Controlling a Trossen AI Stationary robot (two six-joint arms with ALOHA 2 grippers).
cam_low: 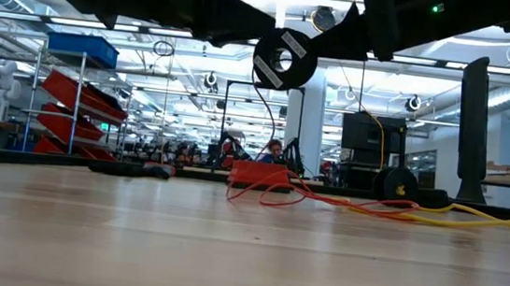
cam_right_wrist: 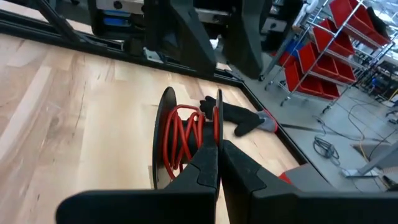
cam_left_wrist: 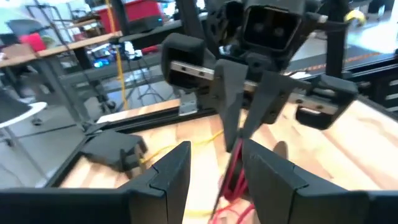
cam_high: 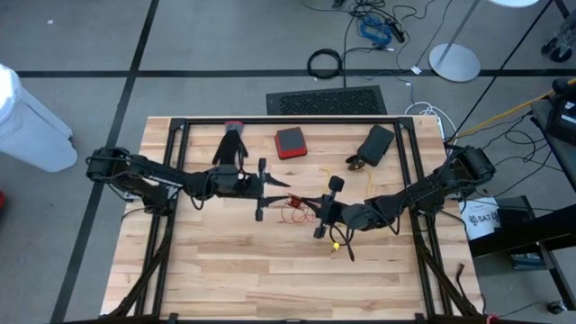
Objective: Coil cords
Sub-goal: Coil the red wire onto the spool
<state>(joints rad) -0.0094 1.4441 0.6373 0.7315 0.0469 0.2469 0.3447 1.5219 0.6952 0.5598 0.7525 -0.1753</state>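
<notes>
Where the two arms meet over the middle of the pale wood-plank surface point(cam_high: 225, 270), the left pincer point(cam_high: 286, 184) and the right pincer point(cam_high: 317, 200) face each other above a loose tangle of thin red cord point(cam_high: 297, 211). In the right wrist view that red cord point(cam_right_wrist: 180, 134) is wound in glossy loops between the two flat black discs of a spool point(cam_right_wrist: 165, 140). The right pincer's tapered black fingers are clenched together. The left pincer's blocky fingers point(cam_left_wrist: 171, 171) stand parted, with a red strand running between them. A thin yellow cord point(cam_high: 337, 241) trails across the surface's far right part. A black glove point(cam_high: 231, 144), a red square block point(cam_high: 291, 141) and a black case point(cam_high: 374, 144) lie along the far side, leaving bare planks nearer the front.
</notes>
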